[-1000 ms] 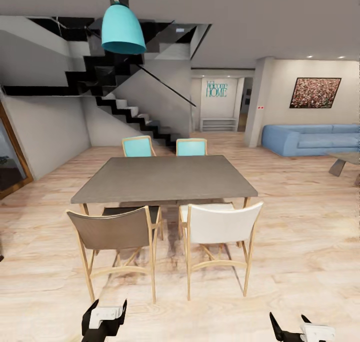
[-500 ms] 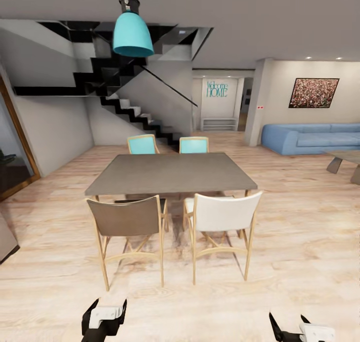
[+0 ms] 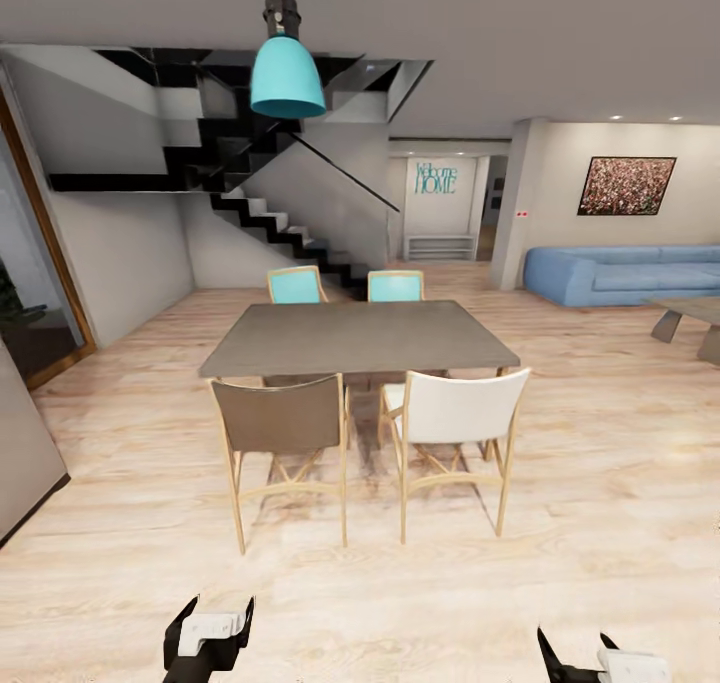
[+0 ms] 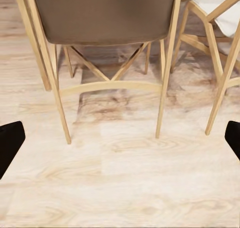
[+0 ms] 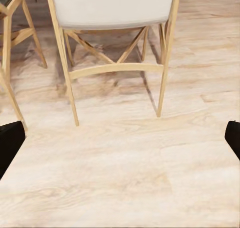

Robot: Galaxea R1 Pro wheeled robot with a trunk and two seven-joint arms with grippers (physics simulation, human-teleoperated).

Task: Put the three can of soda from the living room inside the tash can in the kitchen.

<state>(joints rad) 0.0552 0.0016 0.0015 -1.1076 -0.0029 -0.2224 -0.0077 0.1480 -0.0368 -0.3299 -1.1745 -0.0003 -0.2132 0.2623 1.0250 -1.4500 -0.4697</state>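
Soda cans: none seen; sofa (image 3: pixel 625 273) far right, robot w/ dining set ahead.
Both hands (image 4: pixel 120 138) (image 5: pixel 120 138) wide, empty. Risk: base clips white chair (image 3: pixel 462 413) turning toward sofa.

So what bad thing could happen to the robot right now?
It might bump something. The brown chair and white chair stand right ahead, low in front of both open, empty grippers, left and right. If it rolls forward, an arm could snag a chair leg. A dark panel is also close on its left side, so a turn that way could scrape it.
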